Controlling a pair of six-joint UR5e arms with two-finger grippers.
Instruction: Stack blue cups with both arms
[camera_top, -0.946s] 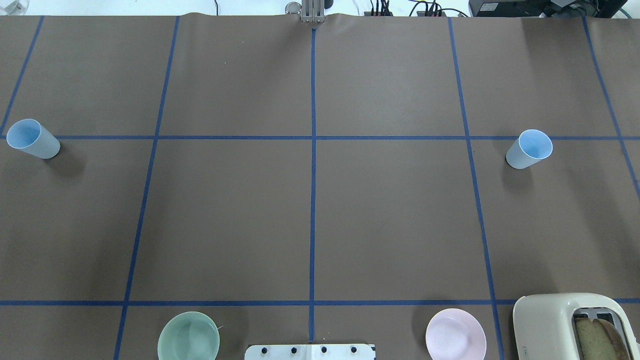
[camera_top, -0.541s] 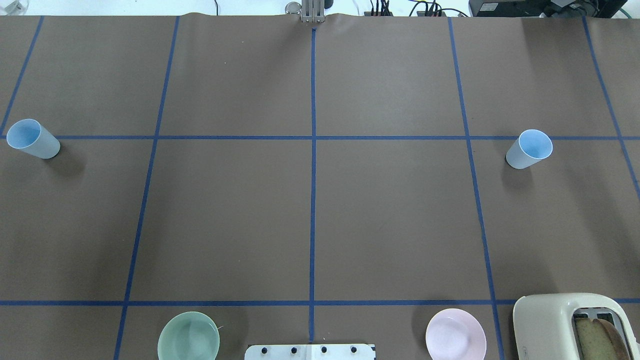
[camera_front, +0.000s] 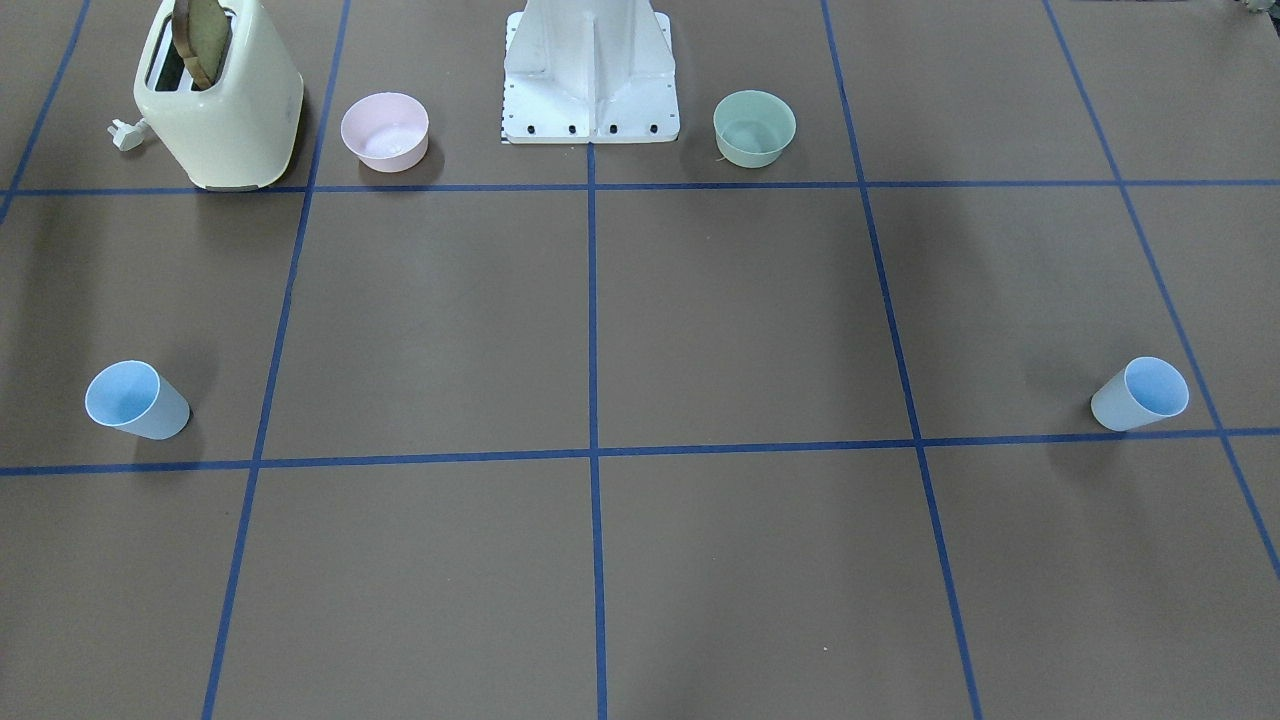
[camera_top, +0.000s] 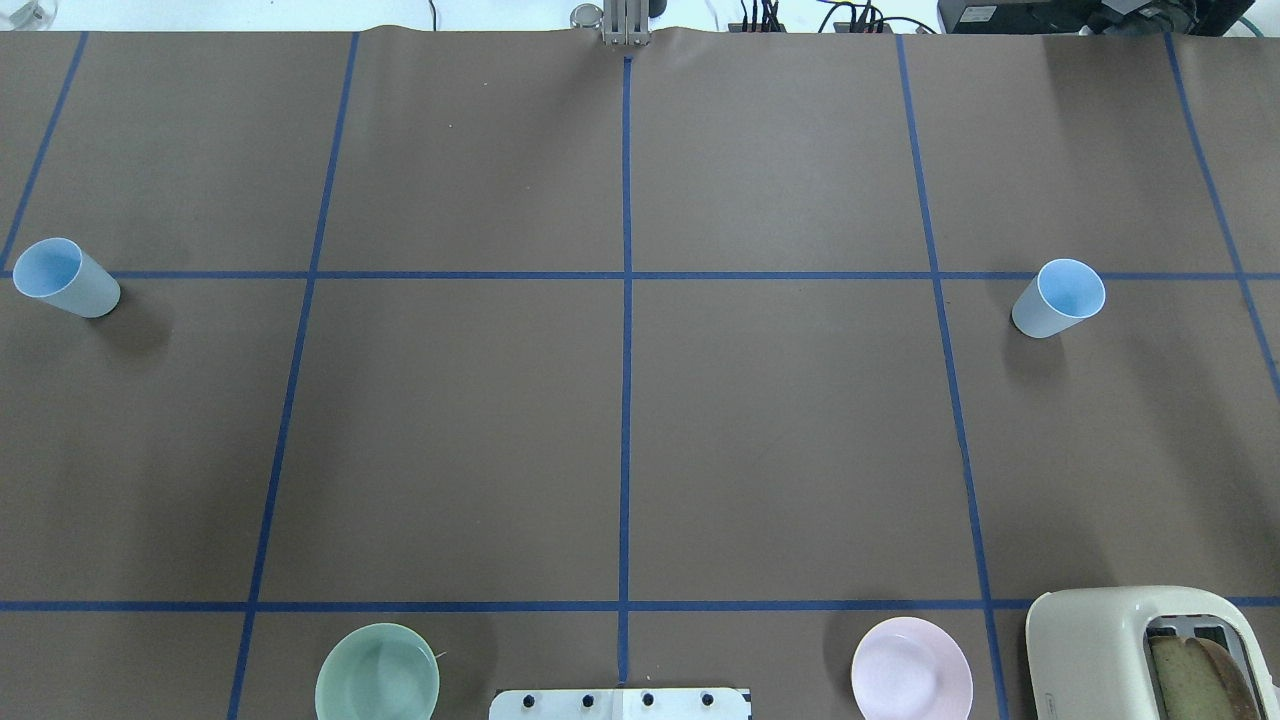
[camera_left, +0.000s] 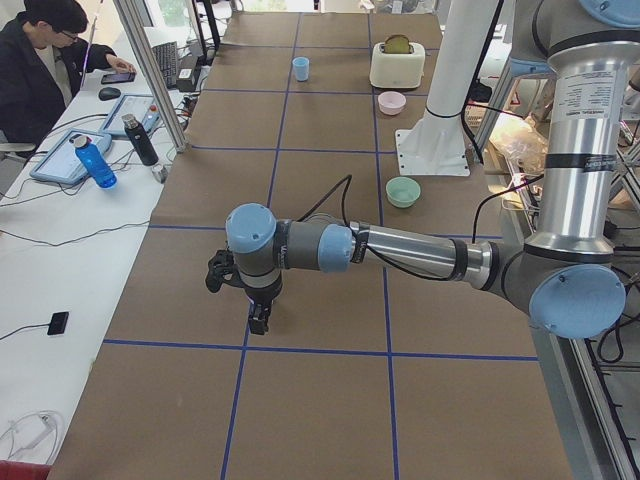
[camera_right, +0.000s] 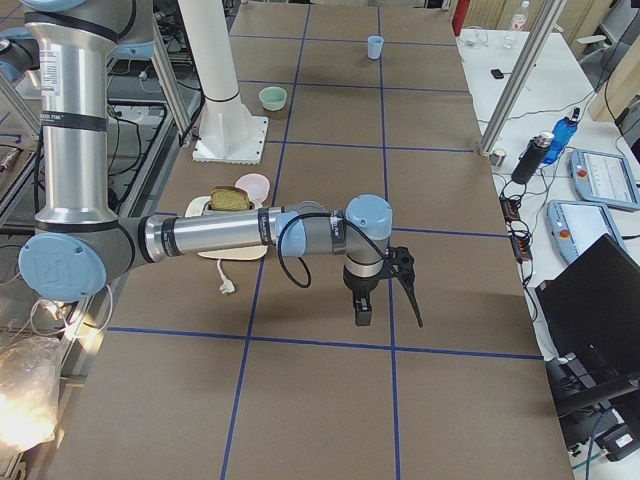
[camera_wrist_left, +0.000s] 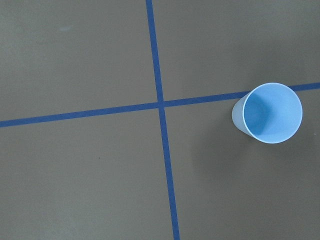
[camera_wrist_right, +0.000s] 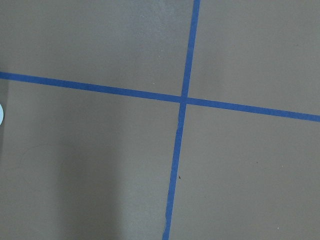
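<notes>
Two pale blue cups stand upright, far apart, on the brown table. The left cup (camera_top: 66, 279) is at the left edge, but at the right in the front view (camera_front: 1140, 394), and also in the left wrist view (camera_wrist_left: 267, 112), seen from above. The right cup (camera_top: 1058, 298) is at the right side, but at the left in the front view (camera_front: 136, 400). Neither arm shows in the overhead or front view. The left gripper (camera_left: 235, 300) hangs over the table's left end. The right gripper (camera_right: 388, 308) hangs over the right end. I cannot tell whether either is open or shut.
A green bowl (camera_top: 377, 672) and a pink bowl (camera_top: 911, 668) sit on either side of the white pedestal (camera_front: 590, 70). A cream toaster (camera_top: 1150, 650) holding bread stands at the near right. A person (camera_left: 45, 60) sits at a side desk.
</notes>
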